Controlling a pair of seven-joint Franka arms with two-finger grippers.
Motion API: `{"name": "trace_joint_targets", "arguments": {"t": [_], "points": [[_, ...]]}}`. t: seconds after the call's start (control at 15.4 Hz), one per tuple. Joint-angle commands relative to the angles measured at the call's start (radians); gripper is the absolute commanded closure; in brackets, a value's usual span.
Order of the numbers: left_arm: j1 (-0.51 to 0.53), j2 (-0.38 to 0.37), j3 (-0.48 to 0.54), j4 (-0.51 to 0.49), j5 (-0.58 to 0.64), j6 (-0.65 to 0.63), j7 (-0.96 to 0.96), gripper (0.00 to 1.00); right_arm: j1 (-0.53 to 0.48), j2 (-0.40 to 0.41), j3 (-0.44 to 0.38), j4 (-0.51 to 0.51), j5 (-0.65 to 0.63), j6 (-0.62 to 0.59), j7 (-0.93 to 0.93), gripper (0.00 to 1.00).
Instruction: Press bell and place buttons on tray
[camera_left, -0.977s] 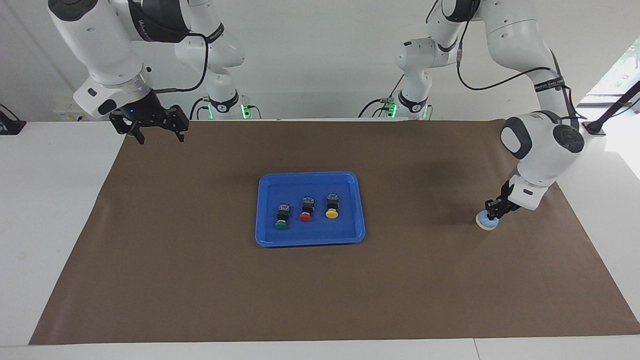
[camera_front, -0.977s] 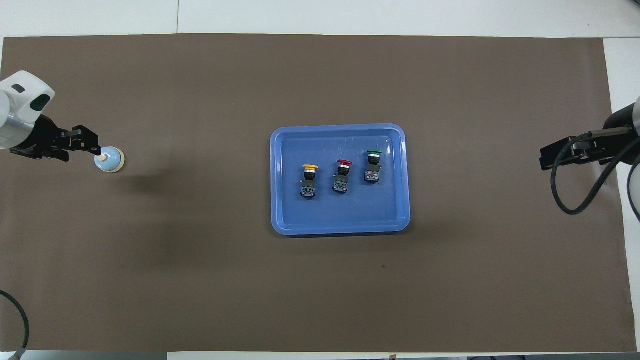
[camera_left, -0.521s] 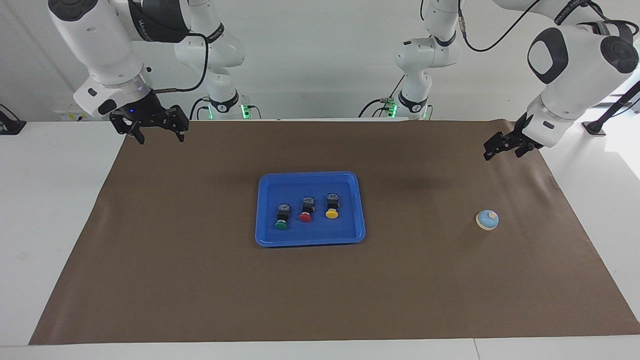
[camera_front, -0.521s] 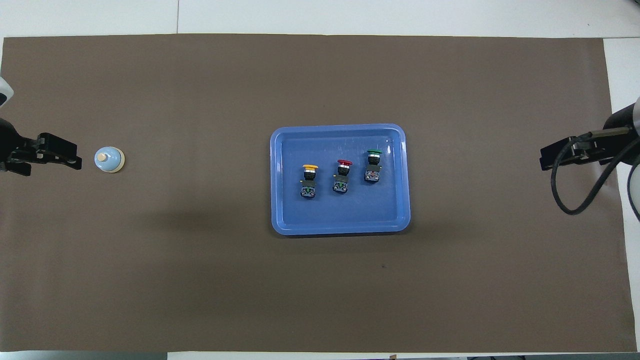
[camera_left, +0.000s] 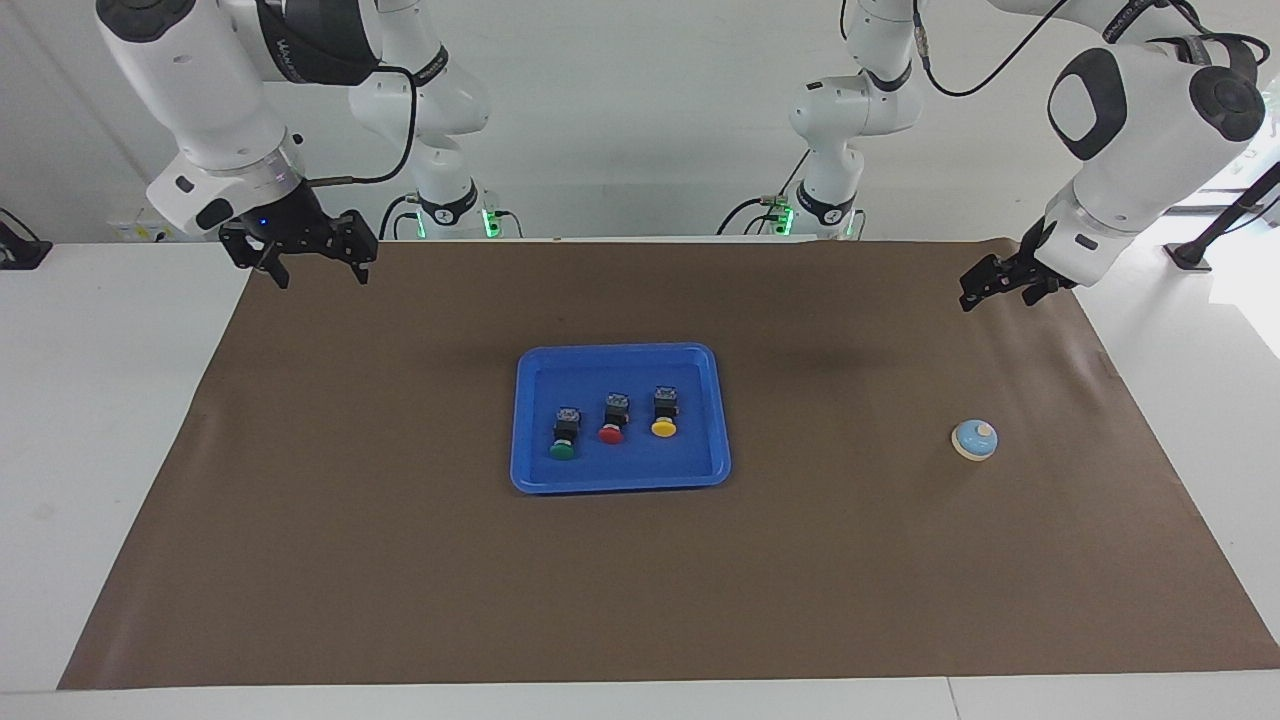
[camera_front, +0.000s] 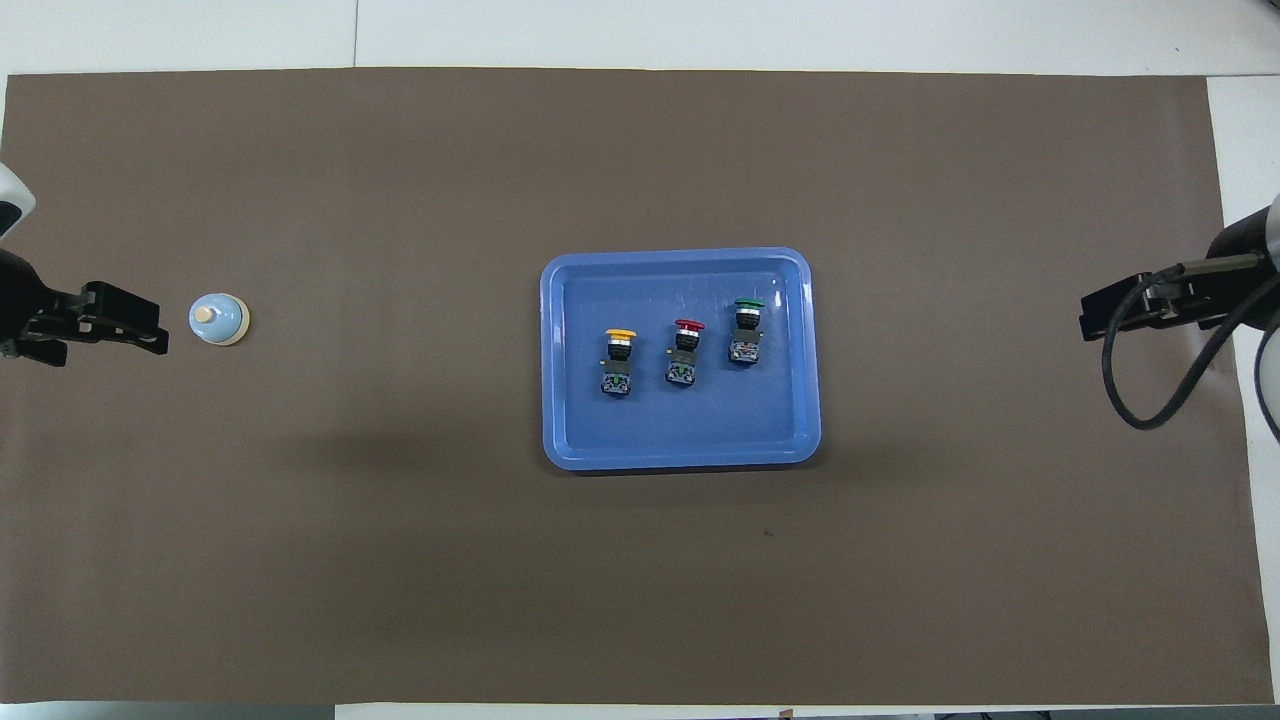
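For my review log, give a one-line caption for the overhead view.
Yellow, red and green buttons lie in the blue tray; the bell sits toward the left arm's end.

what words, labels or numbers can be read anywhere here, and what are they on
No text here reads clearly.
White lettering on the black band of the right arm: too small and blurred to read.
White lettering on the black strap of the left arm: likewise unreadable.
Bright-blue plastic tray, its three push buttons, light-blue dome bell: no markings visible.
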Motion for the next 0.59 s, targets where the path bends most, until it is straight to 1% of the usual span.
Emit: {"name": "trace_joint_targets", "arguments": {"t": [0.0,0.13,0.52], "points": [[-0.011,-0.015,0.005,0.012,0.001,-0.044,0.016,0.00,-0.007,-0.016,0.001,-0.015,0.012,0.004,-0.021,0.00],[-0.022,-0.014,0.005,0.029,0.001,-0.035,0.014,0.00,-0.007,-0.016,-0.001,-0.015,0.012,0.004,-0.021,0.00],[-0.022,-0.012,0.005,0.027,-0.001,0.025,0.014,0.00,-0.007,-0.016,0.001,-0.015,0.012,0.004,-0.021,0.00]]}}
